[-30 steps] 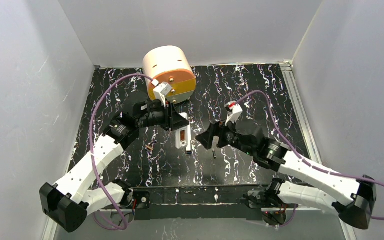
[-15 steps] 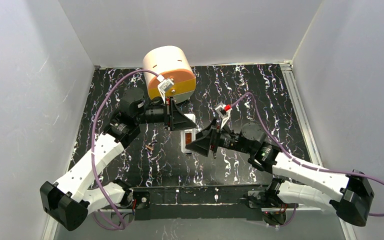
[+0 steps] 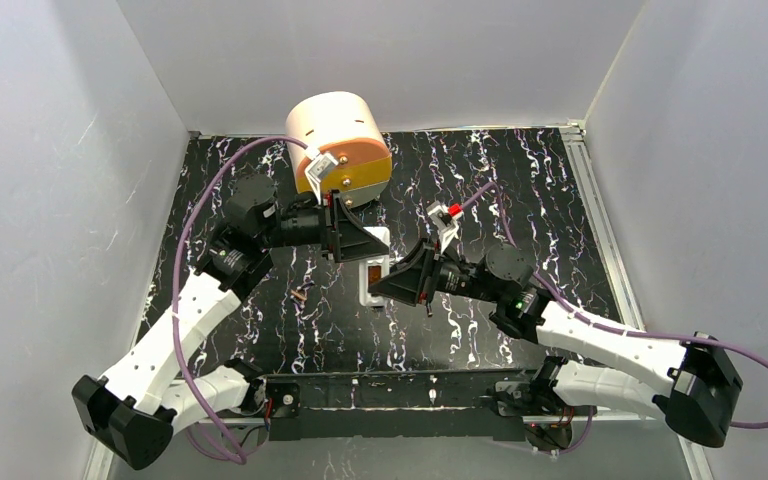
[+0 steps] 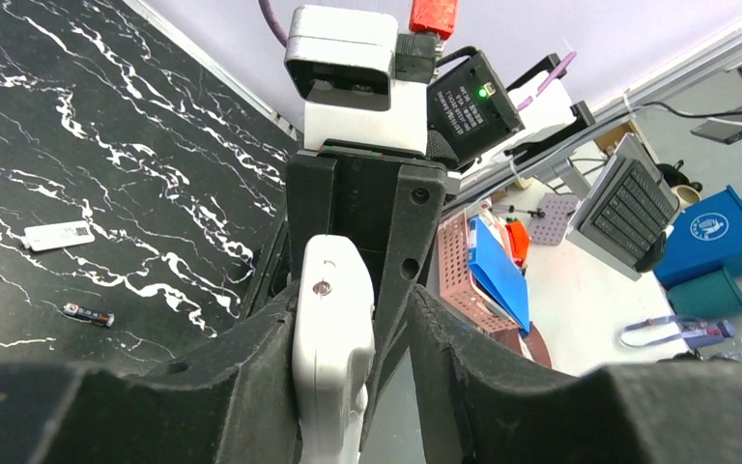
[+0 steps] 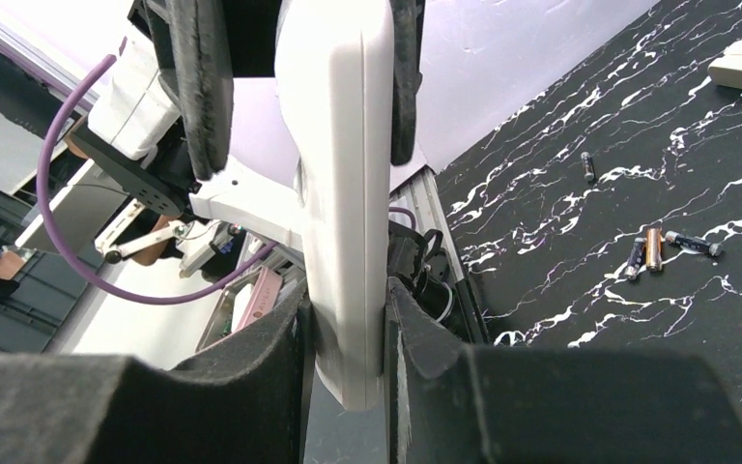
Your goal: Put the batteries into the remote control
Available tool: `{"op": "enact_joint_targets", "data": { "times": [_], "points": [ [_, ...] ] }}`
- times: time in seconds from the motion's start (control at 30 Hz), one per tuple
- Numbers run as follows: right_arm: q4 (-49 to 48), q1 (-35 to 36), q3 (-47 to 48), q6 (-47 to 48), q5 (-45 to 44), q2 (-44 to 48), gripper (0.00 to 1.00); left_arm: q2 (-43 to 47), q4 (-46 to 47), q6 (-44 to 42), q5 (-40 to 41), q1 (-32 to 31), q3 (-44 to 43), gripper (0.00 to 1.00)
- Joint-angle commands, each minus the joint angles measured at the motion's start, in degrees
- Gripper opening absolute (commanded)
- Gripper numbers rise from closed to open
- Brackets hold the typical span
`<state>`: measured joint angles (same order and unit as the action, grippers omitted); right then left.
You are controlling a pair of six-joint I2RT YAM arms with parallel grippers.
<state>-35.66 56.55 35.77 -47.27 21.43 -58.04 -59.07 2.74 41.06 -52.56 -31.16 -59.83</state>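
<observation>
Now the right pincer has clamped onto the remote control, which is held edge-up above the tabletop, and the left pincer has slackened around it. A handover appears to be under way. The batteries lie unloaded on the tabletop.

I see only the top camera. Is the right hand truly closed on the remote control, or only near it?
Observer: Closed. In the right wrist view both fingers of the right hand press the sides of the remote control.
Operator: And the left hand?
Observer: Its wrist view shows a gap between the remote control and one finger.
Operator: Any batteries loose?
Observer: Four batteries lie on the table, seen from the right wrist.
</observation>
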Motion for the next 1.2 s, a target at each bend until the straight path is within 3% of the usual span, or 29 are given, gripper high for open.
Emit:
{"op": "enact_joint_targets", "data": {
  "times": [0.0,0.2,0.27,0.33,0.37,0.4,0.5,0.57,0.73,0.9,1.07,1.17],
  "points": [
    [-2.59,-1.31,0.98,-0.45,1.86,0.05,0.26,2.73,1.27,1.71,0.76,0.66,-2.60,0.40],
    [-2.40,-1.59,1.36,-0.35,3.40,-0.61,0.26,2.34,1.56,2.39,0.88,0.68,-1.14,0.30],
    [-1.96,-1.61,1.55,-0.12,4.00,-1.19,0.26,2.10,1.56,2.37,0.89,0.66,-0.99,0.19],
    [-1.49,-1.62,1.54,0.02,4.45,-1.61,0.28,1.76,1.56,2.13,0.80,0.65,-1.03,0.00],
    [-0.91,-1.62,1.50,0.15,4.37,-1.67,0.33,1.75,1.56,1.65,0.81,0.66,-1.00,0.00],
    [-0.23,-1.69,1.43,0.41,4.13,-1.50,0.45,1.97,1.59,1.00,1.70,0.66,-0.88,0.00],
    [6.40,-1.87,2.77,2.23,0.51,-0.72,0.86,2.89,-0.48,-2.38,6.46,0.66,0.01,0.00],
    [10.97,-2.43,4.66,4.20,-1.18,-1.06,0.97,3.33,-4.83,-5.22,11.67,0.66,0.52,0.00],
    [18.74,-2.65,7.29,8.44,-7.27,-1.77,0.99,3.38,-15.21,-9.30,34.02,0.71,1.69,0.00],
    [31.34,-3.52,8.40,9.30,-21.70,-1.33,0.96,3.48,-26.36,-10.86,54.65,0.73,2.02,0.00],
    [52.21,-4.52,13.63,9.49,-38.66,-7.28,0.79,3.98,-27.89,-13.44,57.59,0.75,3.58,0.00],
    [62.48,-4.56,18.71,9.21,-45.43,-13.81,0.74,3.91,-26.99,-14.24,57.10,0.72,4.48,0.00]
  ]
}}
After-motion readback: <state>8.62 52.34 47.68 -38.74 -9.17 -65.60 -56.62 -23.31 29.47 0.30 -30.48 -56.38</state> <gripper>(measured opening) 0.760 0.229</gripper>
